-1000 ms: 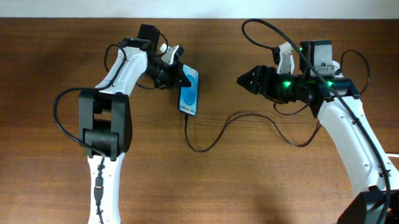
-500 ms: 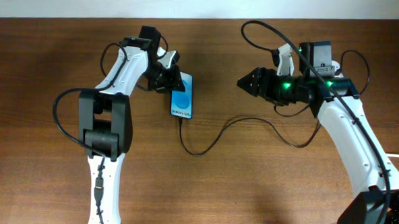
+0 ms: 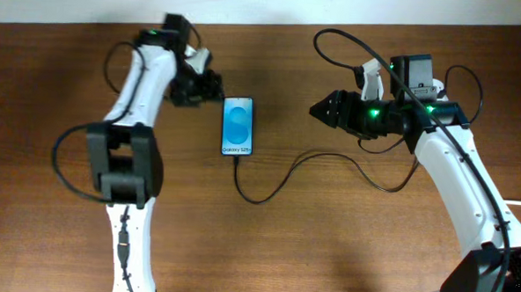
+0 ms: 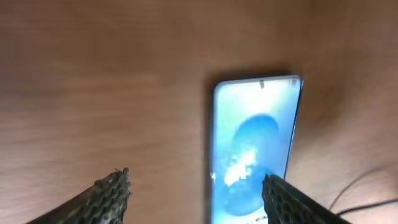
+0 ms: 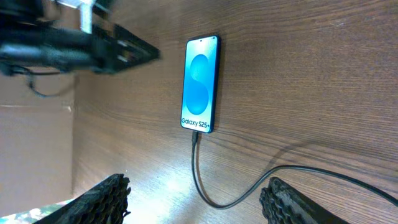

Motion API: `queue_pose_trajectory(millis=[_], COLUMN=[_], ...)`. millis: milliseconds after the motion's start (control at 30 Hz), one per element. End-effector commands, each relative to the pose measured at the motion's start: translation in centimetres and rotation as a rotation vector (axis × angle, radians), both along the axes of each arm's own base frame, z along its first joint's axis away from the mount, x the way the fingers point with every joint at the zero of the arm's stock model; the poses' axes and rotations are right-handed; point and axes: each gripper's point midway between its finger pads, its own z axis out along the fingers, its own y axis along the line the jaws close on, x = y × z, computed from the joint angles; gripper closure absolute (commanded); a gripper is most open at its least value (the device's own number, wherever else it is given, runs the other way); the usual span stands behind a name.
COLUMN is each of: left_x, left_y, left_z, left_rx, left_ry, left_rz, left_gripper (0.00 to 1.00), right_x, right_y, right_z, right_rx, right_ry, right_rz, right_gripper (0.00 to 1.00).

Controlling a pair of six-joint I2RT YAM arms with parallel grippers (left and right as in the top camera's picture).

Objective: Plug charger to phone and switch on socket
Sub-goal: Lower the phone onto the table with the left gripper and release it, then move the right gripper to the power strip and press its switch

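Worktop [image 3: 326, 254]: brown wood grain, carrying the phone and the cable between the two arms.
Right arm [image 3: 457, 172]: white links, reaching in from the lower right edge, with green lights lit near its wrist.
Left arm [image 3: 135, 88]: white links with black joints, stretched up the left side and bent toward the middle.
Charger [image 3: 276, 182]: thin black cable lying on the wood. It loops down from the phone's lower end, rises, then curves off beneath the right arm.
Phone [image 3: 238, 126]: flat on the worktop, blue screen up, lettered end toward the near edge. It lies between the two tools, closer to the left one.
Right tool [image 3: 319, 109]: fingers spread and empty, pointing toward the phone but well apart from it.
Left tool [image 3: 212, 84]: fingers spread and empty, just beside the phone's upper left corner, not touching it.
Plug [image 3: 237, 158]: tiny and black, seated in the phone's lettered end.
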Motion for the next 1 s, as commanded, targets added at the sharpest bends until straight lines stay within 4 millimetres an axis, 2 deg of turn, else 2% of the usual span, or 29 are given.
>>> queue_pose_trajectory(millis=[0,67,167,567,600,633,667,700,733,767,800,833,867,900,933,967], left_x=[1.9,1.8,1.8,1.8,1.8,1.8,1.8,1.8,1.8,1.8,1.8,1.8,1.8,1.8,1.8,1.8], left_y=[6.2,8.5,11.1,11.1,11.1,11.1,11.1,11.1,11.1,11.1,11.1,11.1,11.1,11.1,11.1,11.1], left_z=[3.2,2.9,2.6,2.6,2.6,2.6,2.6,2.6,2.6,2.6,2.6,2.6,2.6,2.6,2.6,2.6], left_rx=[0.074,0.093,0.213,0.212,0.212,0.212,0.212,0.212,0.212,0.212,0.212,0.212,0.212,0.212,0.212,0.212], left_ry=[-0.072,-0.062,-0.062,-0.062,-0.062,-0.062,-0.062,-0.062,-0.062,-0.062,-0.062,-0.062,-0.062,-0.062,-0.062,-0.062], left_rz=[0.096,0.137,0.168,0.168,0.168,0.168,0.168,0.168,0.168,0.168,0.168,0.168,0.168,0.168,0.168,0.168], left_gripper=[0.20,0.00,0.01,0.01,0.01,0.01,0.01,0.01,0.01,0.01,0.01,0.01,0.01,0.00,0.00,0.01], right_x=[0.3,0.3,0.1,0.2,0.1,0.2,0.6,0.7,0.5,-0.4,-1.8,-2.8,-3.8,-4.6,-5.3,-6.0], right_y=[-0.2,-0.2,-0.2,-0.2,-0.2,-0.9,-2.5,-3.8,-5.2,-7.3,-11.0,-13.3,-15.9,-18.3,-20.8,-24.3], right_z=[0.0,0.0,-0.1,0.0,0.0,-0.5,0.1,1.7,3.7,7.0,10.5,12.1,13.8,15.2,16.6,17.7], right_rx=[-0.014,-0.014,-0.015,-0.012,-0.014,-0.058,-0.141,-0.182,-0.204,-0.244,-0.285,-0.317,-0.353,-0.380,-0.397,-0.411], right_ry=[-0.022,-0.021,-0.010,-0.018,-0.014,-0.008,-0.042,-0.070,-0.093,-0.146,-0.158,-0.165,-0.180,-0.193,-0.209,-0.220], right_rz=[0.010,0.010,0.010,0.010,0.010,-0.020,-0.079,-0.124,-0.162,-0.163,-0.217,-0.245,-0.281,-0.333,-0.409,-0.520], right_gripper=[0.23,0.22,0.21,0.21,0.25,0.48,0.48,0.46,0.41,0.29,0.26,0.25,0.14,0.10,0.08,0.07])
